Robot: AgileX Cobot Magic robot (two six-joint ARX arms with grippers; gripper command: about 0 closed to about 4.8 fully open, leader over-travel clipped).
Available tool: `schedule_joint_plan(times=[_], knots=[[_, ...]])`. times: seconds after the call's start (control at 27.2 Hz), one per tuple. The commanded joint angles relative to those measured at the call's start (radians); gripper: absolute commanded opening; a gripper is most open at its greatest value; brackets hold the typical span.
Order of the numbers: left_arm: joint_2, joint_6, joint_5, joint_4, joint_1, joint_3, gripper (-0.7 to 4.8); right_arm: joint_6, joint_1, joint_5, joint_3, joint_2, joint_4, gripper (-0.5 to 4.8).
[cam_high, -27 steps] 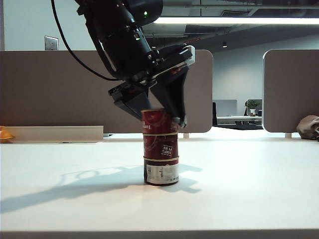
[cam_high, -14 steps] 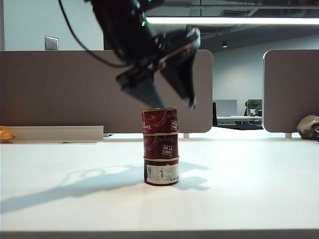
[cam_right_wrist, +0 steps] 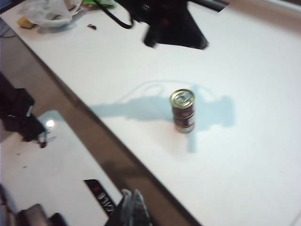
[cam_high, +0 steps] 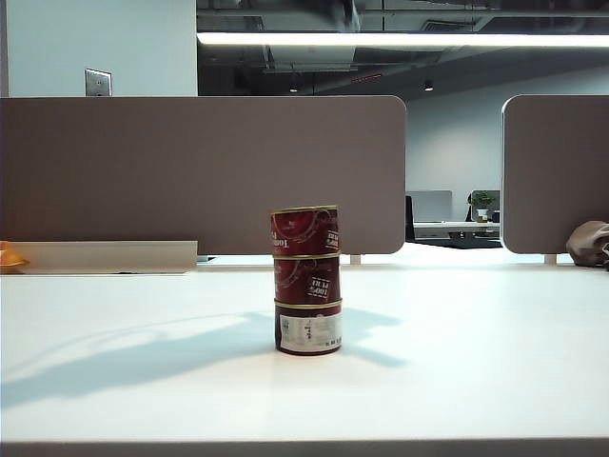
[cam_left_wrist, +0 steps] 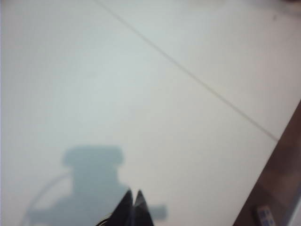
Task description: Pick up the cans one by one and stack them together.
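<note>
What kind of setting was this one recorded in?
Most likely an open-plan office. Grey desk partitions stand behind the white table holding the stacked cans, a strip light runs overhead, and further desks with a monitor show beyond. Both grippers, left and right, are shut, away from the stack.

Left gripper (cam_left_wrist: 133, 200) lifted off cans (cam_high: 305, 280) — closed.
</note>
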Motion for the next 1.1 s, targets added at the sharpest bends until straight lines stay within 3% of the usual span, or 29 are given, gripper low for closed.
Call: schedule_joint_plan(times=[0.04,0.15,0.4,0.48,0.59,0.66,0.85,1.1], knots=[[-0.072,-0.006,-0.007,0.032,-0.031,0.005,-0.06,-0.048,-0.001,0.056,0.002,-0.026,0.043,-0.02],[-0.138,-0.007,-0.047,0.031,-0.082,0.001,-0.06,-0.054,-0.001,0.057,-0.001,-0.055,0.088,-0.01],[-0.293,-0.014,-0.293,0.029,-0.29,-0.029,-0.06,-0.053,-0.001,0.058,-0.085,-0.161,0.172,-0.02],[-0.367,-0.026,-0.46,0.029,-0.417,-0.069,-0.06,-0.053,-0.003,0.058,-0.168,-0.236,0.202,-0.02],[-0.431,-0.037,-0.582,0.036,-0.497,-0.146,-0.06,-0.052,-0.004,0.073,-0.275,-0.316,0.277,-0.02],[-0.45,-0.06,-0.588,0.043,-0.497,-0.209,-0.06,-0.052,-0.003,0.11,-0.357,-0.368,0.361,-0.01],[-0.444,-0.012,-0.525,0.166,-0.416,-0.311,-0.06,-0.053,-0.001,0.11,-0.526,-0.414,0.54,-0.01],[-0.414,-0.012,-0.335,0.238,-0.175,-0.339,-0.06,-0.124,-0.001,0.173,-0.708,-0.412,0.772,-0.01]])
